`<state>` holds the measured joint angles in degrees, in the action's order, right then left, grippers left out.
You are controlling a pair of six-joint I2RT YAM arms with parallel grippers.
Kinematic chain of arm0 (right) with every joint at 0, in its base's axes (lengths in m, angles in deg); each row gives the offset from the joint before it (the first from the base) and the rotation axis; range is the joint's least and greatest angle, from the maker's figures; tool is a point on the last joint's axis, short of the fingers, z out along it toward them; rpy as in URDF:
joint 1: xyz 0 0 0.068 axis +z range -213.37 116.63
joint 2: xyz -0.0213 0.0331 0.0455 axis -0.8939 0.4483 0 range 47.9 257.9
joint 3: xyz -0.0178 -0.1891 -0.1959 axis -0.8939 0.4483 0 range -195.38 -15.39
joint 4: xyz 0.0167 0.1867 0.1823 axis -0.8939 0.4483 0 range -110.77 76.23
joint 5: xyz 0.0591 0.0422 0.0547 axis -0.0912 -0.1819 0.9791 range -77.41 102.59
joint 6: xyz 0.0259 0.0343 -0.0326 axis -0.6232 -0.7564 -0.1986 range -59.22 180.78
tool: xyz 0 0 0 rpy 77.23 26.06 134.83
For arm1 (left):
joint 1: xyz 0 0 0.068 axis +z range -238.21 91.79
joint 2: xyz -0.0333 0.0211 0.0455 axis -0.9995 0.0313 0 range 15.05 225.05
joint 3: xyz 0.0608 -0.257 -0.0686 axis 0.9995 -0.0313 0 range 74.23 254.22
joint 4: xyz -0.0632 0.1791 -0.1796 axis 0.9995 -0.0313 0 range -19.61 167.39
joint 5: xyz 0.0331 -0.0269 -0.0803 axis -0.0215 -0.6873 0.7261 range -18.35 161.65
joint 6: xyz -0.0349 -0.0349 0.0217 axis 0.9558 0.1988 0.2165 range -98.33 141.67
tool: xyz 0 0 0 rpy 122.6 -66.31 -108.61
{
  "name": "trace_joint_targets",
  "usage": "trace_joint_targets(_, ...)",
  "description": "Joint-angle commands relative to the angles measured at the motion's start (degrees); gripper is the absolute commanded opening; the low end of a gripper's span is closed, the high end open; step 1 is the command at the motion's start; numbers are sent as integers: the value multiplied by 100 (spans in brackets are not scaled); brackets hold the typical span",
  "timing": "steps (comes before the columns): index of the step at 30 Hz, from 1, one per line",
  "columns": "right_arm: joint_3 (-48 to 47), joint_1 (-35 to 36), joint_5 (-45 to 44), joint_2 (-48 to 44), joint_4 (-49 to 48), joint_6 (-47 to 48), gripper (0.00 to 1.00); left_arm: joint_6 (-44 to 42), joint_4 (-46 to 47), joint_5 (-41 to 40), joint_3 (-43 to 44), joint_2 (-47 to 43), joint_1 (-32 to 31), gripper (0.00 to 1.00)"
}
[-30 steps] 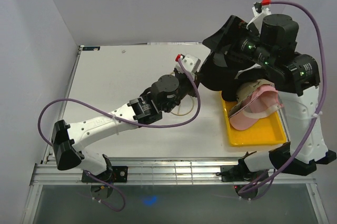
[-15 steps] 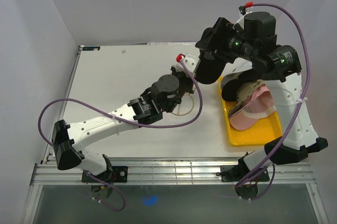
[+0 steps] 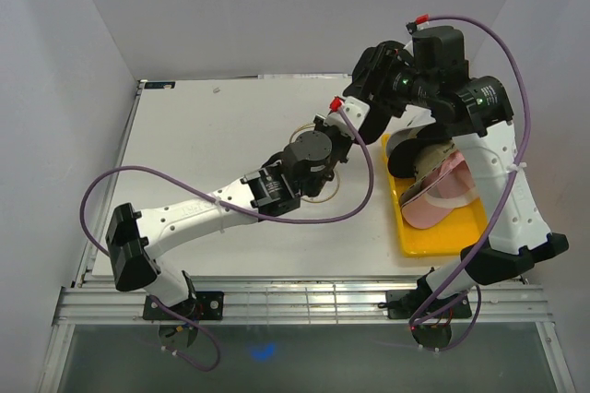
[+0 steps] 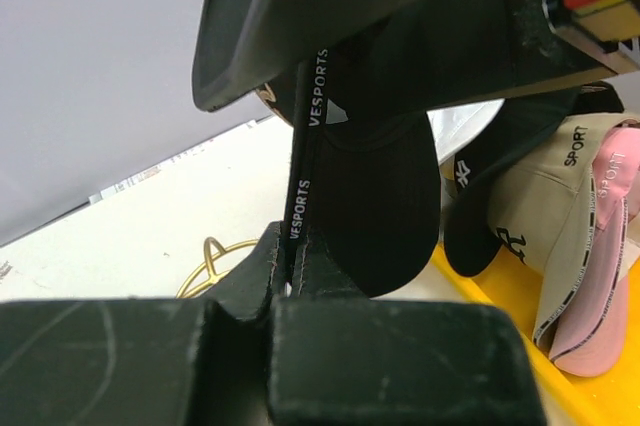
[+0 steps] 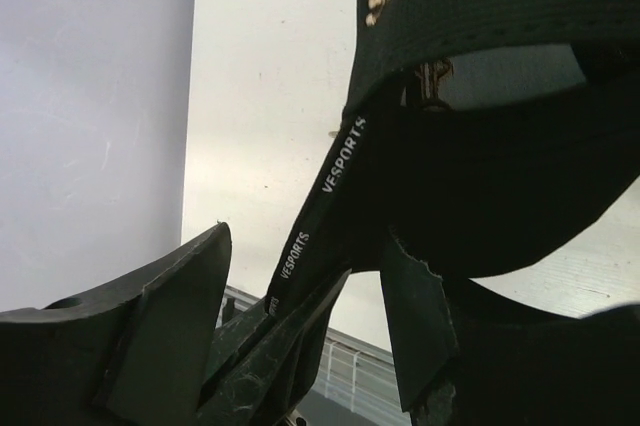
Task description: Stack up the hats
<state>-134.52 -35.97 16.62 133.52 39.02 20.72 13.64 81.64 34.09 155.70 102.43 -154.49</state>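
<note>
We pinch the black cap (image 4: 375,196) by its strap in our left gripper (image 4: 295,261), the right gripper (image 5: 305,246) gaping around it, over the tabletop's (image 3: 212,153) right half. A tray (image 3: 452,238) of caps (image 3: 441,199) crowds alongside, a wire stand (image 3: 322,194) below.

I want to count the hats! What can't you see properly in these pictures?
Black hat: top view, both arms cover nearly all of it.
Stacked hats in the yellow tray: top view, right arm hides the far ones; left wrist view cuts them at its edge. No sure count.
Gold wire stand: left wrist view, the left hand blocks most of it.
</note>
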Motion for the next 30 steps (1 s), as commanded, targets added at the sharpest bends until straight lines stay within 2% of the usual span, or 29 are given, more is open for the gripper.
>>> trace_joint_targets(1, -57, 29, -96, -28, 59, 85, 66, -225, 252, -190, 378, -1, -43, 0)
trace_joint_targets(8, 65, 20, -52, -63, 129, 138, 54, -348, 357, -252, 518, 209, -43, 0)
trace_joint_targets(16, 162, 29, 54, -98, 129, 121, 52, -506, 427, -392, 712, 421, -43, 0)
trace_joint_targets(22, 171, 29, 1, -90, 165, 156, 30, -533, 471, -392, 774, 482, -43, 0)
trace_joint_targets(23, 171, 29, -8, -81, 173, 164, 22, -541, 471, -392, 782, 491, -43, 0)
trace_joint_targets(26, 162, 29, -25, -55, 200, 199, 8, -445, 471, -349, 765, 430, -43, 0)
trace_joint_targets(30, 110, 29, -104, -55, 261, 279, 8, -322, 454, -296, 695, 281, -43, 0)
